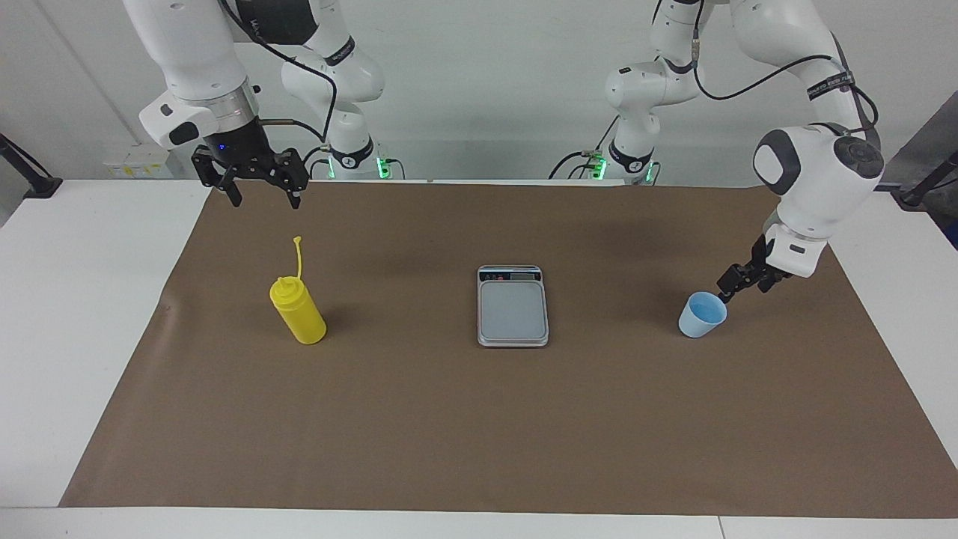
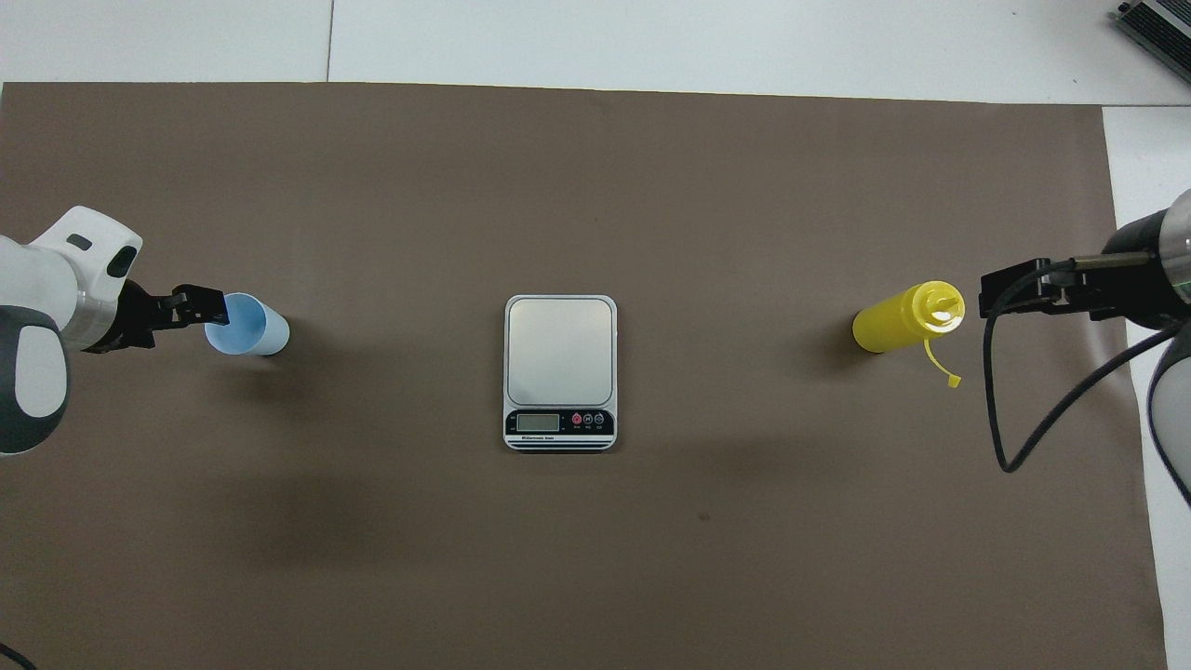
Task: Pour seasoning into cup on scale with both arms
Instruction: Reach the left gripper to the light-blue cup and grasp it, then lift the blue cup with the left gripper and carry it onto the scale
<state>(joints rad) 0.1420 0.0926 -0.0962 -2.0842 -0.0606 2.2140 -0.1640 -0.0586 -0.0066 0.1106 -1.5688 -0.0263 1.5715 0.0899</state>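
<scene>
Left gripper [image 1: 724, 293]: low at the cup's [image 1: 702, 315] rim, on the side toward the left arm's end of the table; fingers parted, nothing between them; whether a fingertip touches the rim cannot be told. In the overhead view the left gripper [image 2: 212, 311] overlaps the edge of the cup's [image 2: 249, 325] mouth. Right gripper [image 1: 260, 196]: raised over the brown mat [image 1: 479, 419] toward the right arm's end of the table, jaws spread and empty, the right arm waiting. In the overhead view the right gripper [image 2: 997, 290] shows just beside the top of the seasoning bottle [image 2: 904, 317]. Seasoning bottle [image 1: 298, 309]: bright yellow, upright on the mat toward the right arm's end of the table, thin tethered cap strip sticking up from its top; not held. Scale [image 1: 513, 305]: flat, silver-grey, at the middle of the mat between bottle and cup, well apart from both; display strip on the edge nearest the robots; weighing plate bare. Scale [image 2: 560, 371] in the overhead view shows round buttons beside the display. Cup: light blue, upright, open mouth up, standing on the mat and not on the scale.
</scene>
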